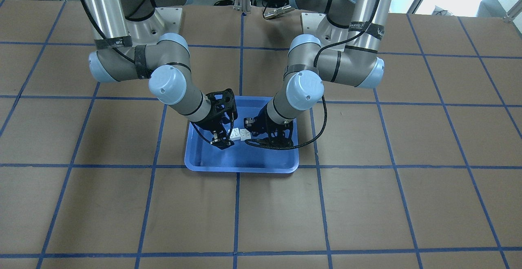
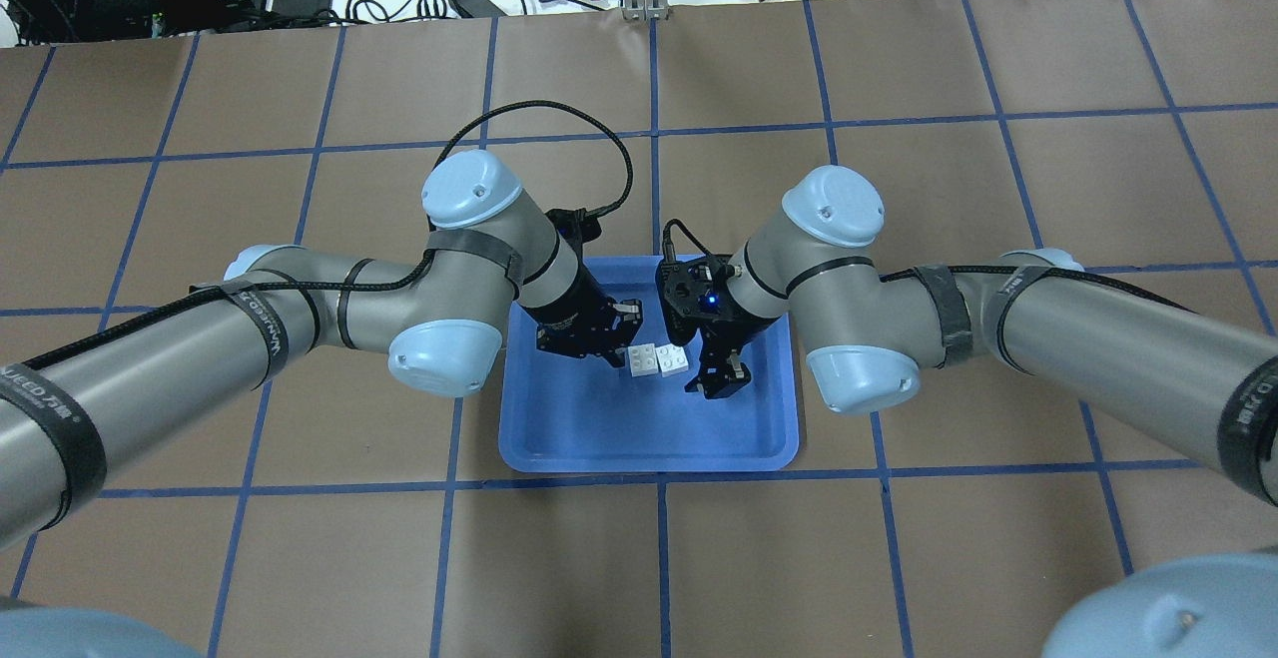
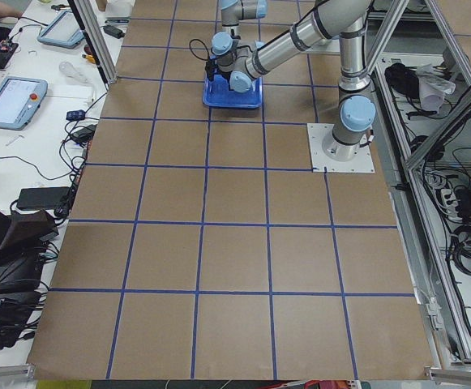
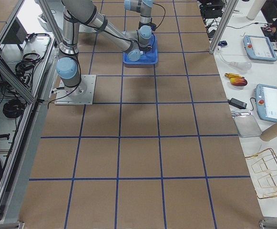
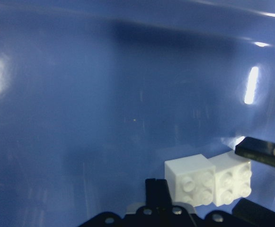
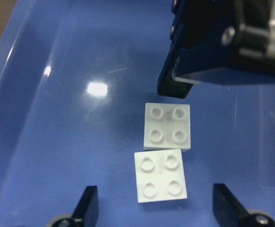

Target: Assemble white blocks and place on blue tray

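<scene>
1 surface (image 2: 899,558) is gridded with blue tape. 1 blue tray (image 2: 559,450) is set on it. 2 tools are held inside the tray, the left tool (image 2: 617,336) and the right tool (image 6: 157,203), each with fingers apart. 2 white blocks (image 6: 168,125) are laid on the tray floor, touching, studs up.

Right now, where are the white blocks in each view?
Front-facing: white blocks centre, in blue tray.
Overhead: blocks centre.
Exterior left: too small to tell; blue tray top centre.
Exterior right: same, tray top centre.
Left wrist: blocks bottom right.
Right wrist: blocks centre.
Shared landmark: the blue tray.
</scene>
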Available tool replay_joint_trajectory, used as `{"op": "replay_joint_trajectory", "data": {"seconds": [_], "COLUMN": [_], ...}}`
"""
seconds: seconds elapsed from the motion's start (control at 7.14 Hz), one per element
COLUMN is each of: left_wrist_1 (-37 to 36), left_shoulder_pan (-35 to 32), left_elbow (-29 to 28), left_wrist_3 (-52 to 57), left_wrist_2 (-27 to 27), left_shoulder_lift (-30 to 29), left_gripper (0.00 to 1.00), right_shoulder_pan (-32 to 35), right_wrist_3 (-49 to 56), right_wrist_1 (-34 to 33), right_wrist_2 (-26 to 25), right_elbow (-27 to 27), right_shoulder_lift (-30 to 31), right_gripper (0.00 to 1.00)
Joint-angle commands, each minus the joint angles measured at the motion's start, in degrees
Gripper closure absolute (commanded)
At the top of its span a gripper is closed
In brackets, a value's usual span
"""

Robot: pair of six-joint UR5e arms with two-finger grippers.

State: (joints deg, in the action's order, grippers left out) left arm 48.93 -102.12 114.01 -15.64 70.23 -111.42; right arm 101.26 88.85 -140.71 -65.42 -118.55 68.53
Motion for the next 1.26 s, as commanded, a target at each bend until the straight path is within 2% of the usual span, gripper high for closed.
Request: {"op": "replay_joint_trajectory", "data": {"seconds": [0.0, 0.14, 0.28, 0.42, 0.56, 0.7, 0.98, 1.12], "left_wrist_1": [-0.1, 0.0, -0.8, -1.4, -1.5, -1.6, -1.6, -1.4], "left_shoulder_pan": [0.0, -0.4, -0.6, -1.1, -1.1, -1.1, -1.2, -1.0], "left_elbow": [-0.2, -0.2, -0.2, -0.2, -0.3, -0.3, -0.7, -2.8], "left_wrist_3": [-0.1, -0.9, -1.5, -3.2, -3.3, -3.3, -3.3, -3.0], "left_wrist_2": [0.0, 0.0, 0.0, -0.1, 0.0, -0.1, -0.1, 0.1], "left_shoulder_lift": [0.4, 0.7, -0.4, -0.4, -0.3, -0.3, -0.2, 1.1], "left_gripper": [1.0, 1.0, 1.0, 1.0, 1.0, 1.0, 1.0, 1.0], "right_shoulder_pan": [-0.1, -0.2, -0.5, -1.0, -1.2, -1.9, -5.3, -7.4], "right_wrist_3": [-0.7, -1.8, -4.5, -7.5, -9.0, -10.9, -11.9, -13.2], "right_wrist_1": [0.8, 1.0, 4.9, 12.2, 21.1, 28.7, 46.0, 51.4], "right_wrist_2": [-0.2, -0.7, -1.9, -2.8, -5.0, -9.5, -11.7, -12.6], "right_elbow": [0.6, 0.6, 1.5, 4.2, 8.6, 13.6, 26.3, 32.0], "right_shoulder_lift": [1.1, 3.2, 6.1, 9.4, 12.0, 13.6, 14.0, 14.0], "right_gripper": [0.0, 0.0, 0.0, 0.0, 0.0, 0.0, 0.0, 0.0]}}
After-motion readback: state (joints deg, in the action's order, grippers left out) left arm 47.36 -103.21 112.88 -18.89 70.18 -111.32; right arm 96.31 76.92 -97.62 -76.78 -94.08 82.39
